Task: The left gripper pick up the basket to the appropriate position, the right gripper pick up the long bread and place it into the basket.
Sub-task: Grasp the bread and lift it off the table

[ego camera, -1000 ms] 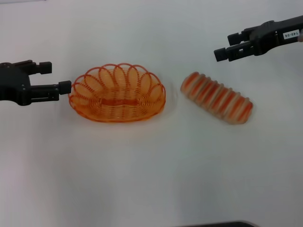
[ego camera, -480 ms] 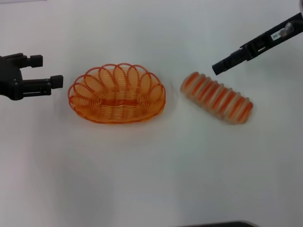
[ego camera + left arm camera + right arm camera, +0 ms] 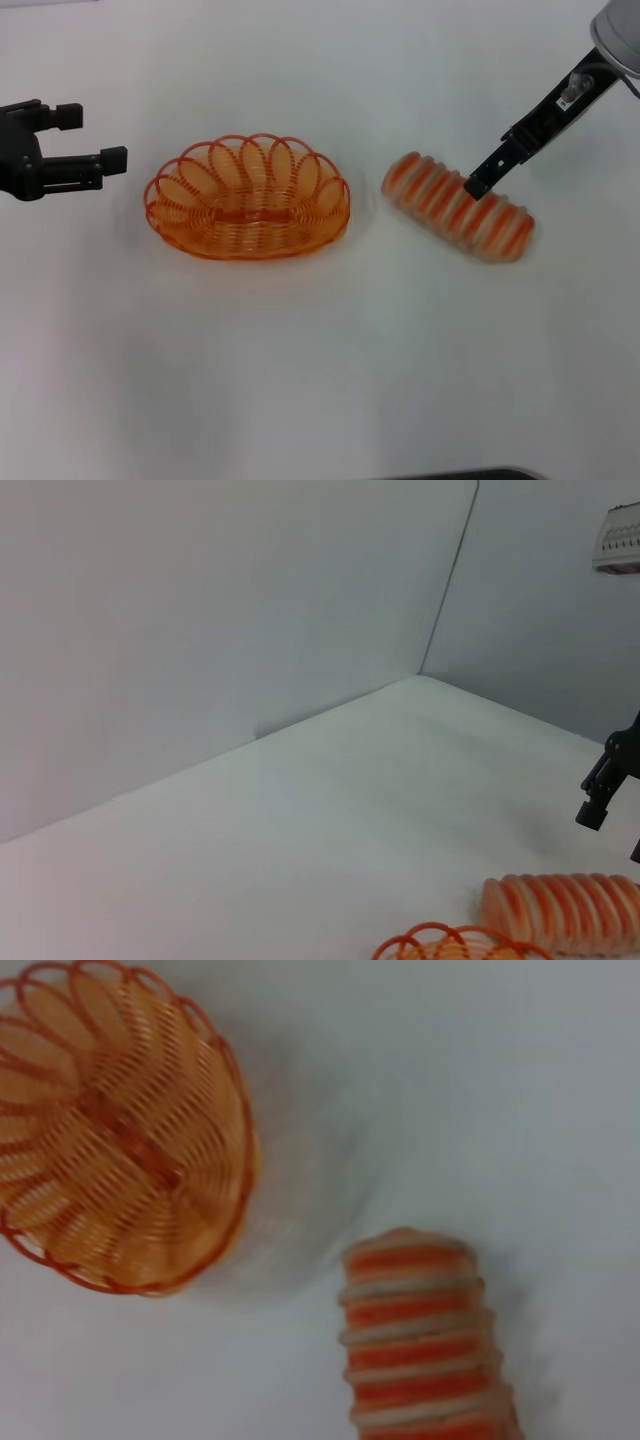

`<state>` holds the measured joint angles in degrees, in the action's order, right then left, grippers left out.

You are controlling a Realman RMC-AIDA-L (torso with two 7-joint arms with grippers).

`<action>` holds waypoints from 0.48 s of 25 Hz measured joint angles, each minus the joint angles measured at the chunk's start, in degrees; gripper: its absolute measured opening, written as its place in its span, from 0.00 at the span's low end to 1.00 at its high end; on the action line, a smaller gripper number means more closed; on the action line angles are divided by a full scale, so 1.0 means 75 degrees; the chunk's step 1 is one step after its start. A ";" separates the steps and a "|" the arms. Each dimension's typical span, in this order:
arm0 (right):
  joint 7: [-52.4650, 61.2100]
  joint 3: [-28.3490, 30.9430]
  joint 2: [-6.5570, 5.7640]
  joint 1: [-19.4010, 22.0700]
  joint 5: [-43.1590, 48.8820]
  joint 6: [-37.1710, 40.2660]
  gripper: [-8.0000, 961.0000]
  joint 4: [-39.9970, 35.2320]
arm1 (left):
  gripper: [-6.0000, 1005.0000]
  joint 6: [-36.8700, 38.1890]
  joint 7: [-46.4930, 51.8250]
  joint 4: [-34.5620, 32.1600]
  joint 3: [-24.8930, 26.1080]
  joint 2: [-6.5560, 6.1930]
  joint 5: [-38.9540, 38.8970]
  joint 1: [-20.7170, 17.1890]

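Cut-off edges, blur, and an edge-on claw

In the head view the left gripper runs off the frame's left edge, so only its fingers and part of its body show. The right gripper is seen edge-on above the long bread, so its finger gap cannot be judged. The left wrist view shows just a sliver of the basket rim at the frame edge. In the right wrist view the bread is blurred and cut off.
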<state>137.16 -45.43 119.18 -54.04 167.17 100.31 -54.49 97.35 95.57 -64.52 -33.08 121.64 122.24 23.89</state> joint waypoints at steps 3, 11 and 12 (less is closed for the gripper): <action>0.0119 -0.0382 0.0023 -0.0036 0.0079 -0.0133 0.97 0.0002 | 0.88 -0.0051 -0.0027 -0.0004 0.0019 0.0000 -0.0016 0.0001; 0.0131 -0.0928 0.0059 -0.0023 0.0084 -0.0427 0.96 0.0076 | 0.87 0.0011 -0.0268 -0.0011 0.0110 -0.0057 0.0077 -0.0037; 0.0130 -0.0954 0.0065 -0.0021 0.0083 -0.0441 0.96 0.0085 | 0.87 0.0023 -0.0269 -0.0011 0.0128 -0.0059 0.0084 -0.0048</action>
<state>138.14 -52.58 119.66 -54.20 167.79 97.00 -53.85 97.53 93.55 -64.60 -32.12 121.20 122.87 23.53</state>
